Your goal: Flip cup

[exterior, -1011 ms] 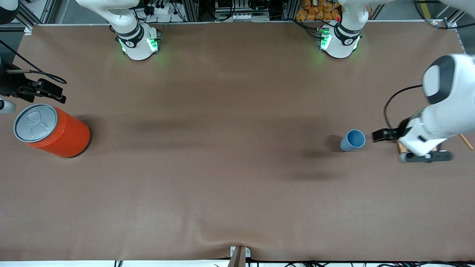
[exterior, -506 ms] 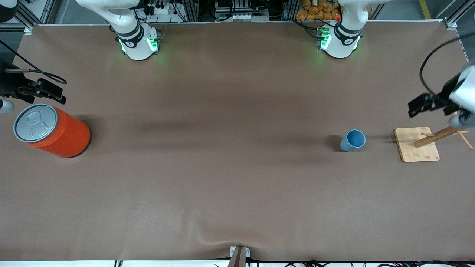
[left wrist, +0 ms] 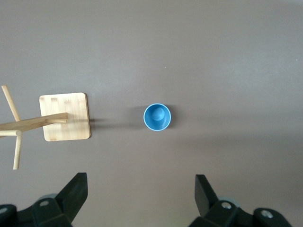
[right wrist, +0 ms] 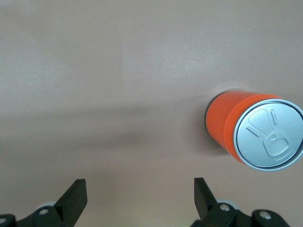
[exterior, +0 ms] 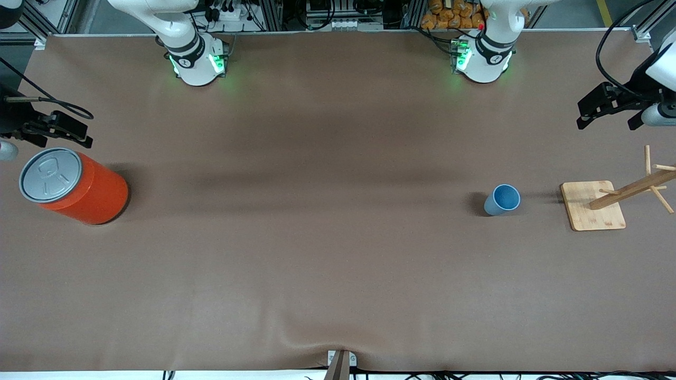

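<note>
The small light-blue cup stands upright with its mouth up on the brown table, toward the left arm's end. In the left wrist view the cup shows its darker blue inside. My left gripper is open and empty, high over the table edge at the left arm's end, well apart from the cup; its own view shows only bare table between its jaws. My right gripper is open and empty, waiting over the table beside the orange can; its own view shows the same.
A wooden peg stand on a square base stands beside the cup, toward the left arm's end; it also shows in the left wrist view. The big orange can with a grey lid stands at the right arm's end.
My left arm has lifted and pulled away from beside the cup toward the table edge, uncovering the wooden stand. The cup and the right arm have not moved.
</note>
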{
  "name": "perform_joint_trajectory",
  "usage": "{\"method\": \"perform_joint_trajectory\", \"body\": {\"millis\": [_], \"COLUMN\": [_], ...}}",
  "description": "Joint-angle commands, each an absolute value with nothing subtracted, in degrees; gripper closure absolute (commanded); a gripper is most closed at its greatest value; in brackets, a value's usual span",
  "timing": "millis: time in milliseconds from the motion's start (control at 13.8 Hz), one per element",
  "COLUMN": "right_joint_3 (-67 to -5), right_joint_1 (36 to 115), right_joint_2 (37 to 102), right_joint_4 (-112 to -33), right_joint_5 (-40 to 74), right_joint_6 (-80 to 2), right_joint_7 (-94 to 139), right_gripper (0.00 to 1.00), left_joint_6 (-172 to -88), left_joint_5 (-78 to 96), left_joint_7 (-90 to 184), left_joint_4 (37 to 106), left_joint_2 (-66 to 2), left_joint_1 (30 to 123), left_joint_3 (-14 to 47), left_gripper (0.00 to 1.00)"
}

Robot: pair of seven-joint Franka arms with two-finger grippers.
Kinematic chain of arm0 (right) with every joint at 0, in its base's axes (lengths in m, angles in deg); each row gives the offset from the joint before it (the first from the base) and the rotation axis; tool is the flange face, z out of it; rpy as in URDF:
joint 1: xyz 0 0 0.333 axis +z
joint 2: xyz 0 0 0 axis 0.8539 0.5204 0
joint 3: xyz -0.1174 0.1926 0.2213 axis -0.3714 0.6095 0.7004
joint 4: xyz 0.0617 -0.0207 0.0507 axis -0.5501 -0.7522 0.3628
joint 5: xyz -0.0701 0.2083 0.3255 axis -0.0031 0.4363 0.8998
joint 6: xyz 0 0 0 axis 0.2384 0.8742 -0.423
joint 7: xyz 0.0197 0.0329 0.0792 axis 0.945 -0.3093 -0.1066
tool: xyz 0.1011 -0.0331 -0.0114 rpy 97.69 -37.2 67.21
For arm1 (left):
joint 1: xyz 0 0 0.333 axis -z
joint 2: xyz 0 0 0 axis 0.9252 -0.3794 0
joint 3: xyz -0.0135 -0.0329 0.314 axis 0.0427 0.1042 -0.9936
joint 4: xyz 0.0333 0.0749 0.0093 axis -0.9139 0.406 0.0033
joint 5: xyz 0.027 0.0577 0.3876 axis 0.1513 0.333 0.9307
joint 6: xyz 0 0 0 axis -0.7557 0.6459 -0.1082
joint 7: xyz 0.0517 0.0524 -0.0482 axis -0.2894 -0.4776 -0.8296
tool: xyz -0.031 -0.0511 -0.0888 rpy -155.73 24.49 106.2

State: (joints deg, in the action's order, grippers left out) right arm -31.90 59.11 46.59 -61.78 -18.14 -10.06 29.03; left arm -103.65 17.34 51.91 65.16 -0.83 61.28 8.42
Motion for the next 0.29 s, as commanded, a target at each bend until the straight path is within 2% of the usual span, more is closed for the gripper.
{"method": "perform_joint_trajectory", "body": {"millis": [0, 217], "right_joint_3": [-31.69, -31.78], "right_joint_1": [58.47, 58.64], "right_joint_2": [47.3, 47.38], "right_joint_4": [-60.29, -60.73], "right_joint_5": [-17.12, -17.39], "right_joint_6": [-9.3, -12.71], "right_joint_7": [28.61, 28.52], "right_gripper": [0.0, 0.0], "left_joint_6": [-103.83, -101.72], "left_joint_5": [16.85, 16.15], "left_joint_7": [52.89, 53.16], "left_joint_4": [64.3, 62.7], "left_joint_2": [-0.48, -0.75], "left_joint_1": [61.02, 60.85], "left_joint_3": [8.79, 8.44], "left_gripper": [0.0, 0.0]}}
